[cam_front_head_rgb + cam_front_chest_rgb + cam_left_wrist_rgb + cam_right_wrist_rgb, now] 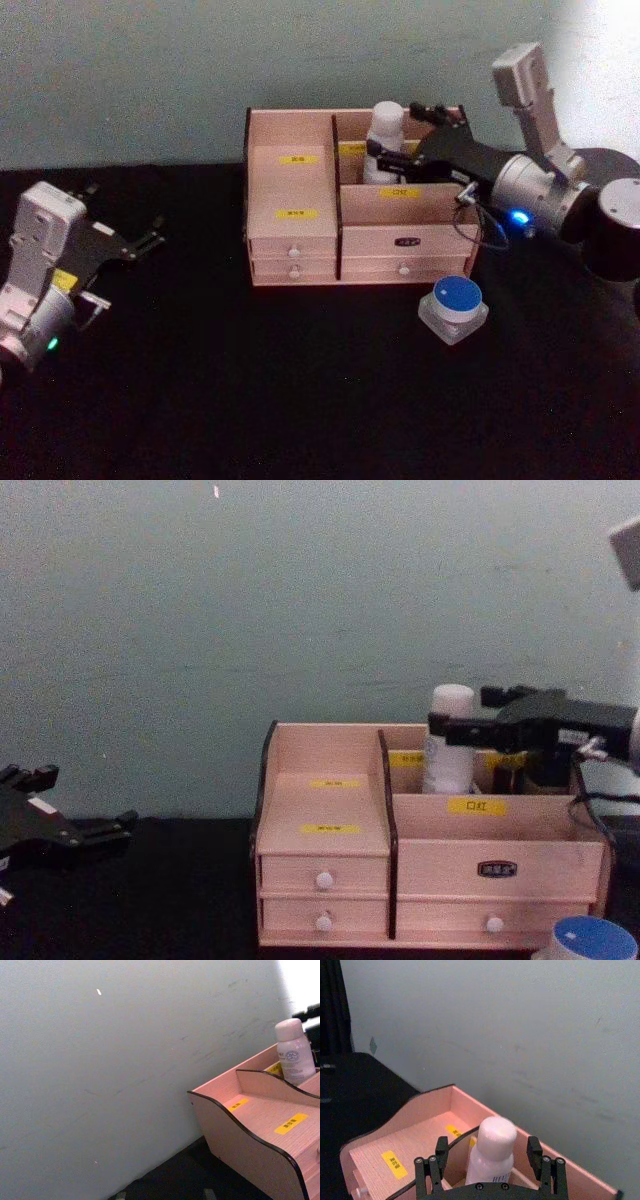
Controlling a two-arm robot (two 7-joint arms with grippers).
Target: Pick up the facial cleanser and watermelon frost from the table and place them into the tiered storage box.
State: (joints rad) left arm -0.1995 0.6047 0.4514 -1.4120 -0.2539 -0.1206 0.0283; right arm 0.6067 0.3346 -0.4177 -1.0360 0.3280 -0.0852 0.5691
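Right wrist view: facial cleanser [493,1155] (upright) w/in spread right pincer [488,1144].

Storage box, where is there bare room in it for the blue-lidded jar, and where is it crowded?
Free: the two labelled steps on the left side of the tiered storage box, bordered by its centre divider. Crowded: the back right compartment, where the facial cleanser stands between the fingers of the open right gripper. The left gripper is parked far left.
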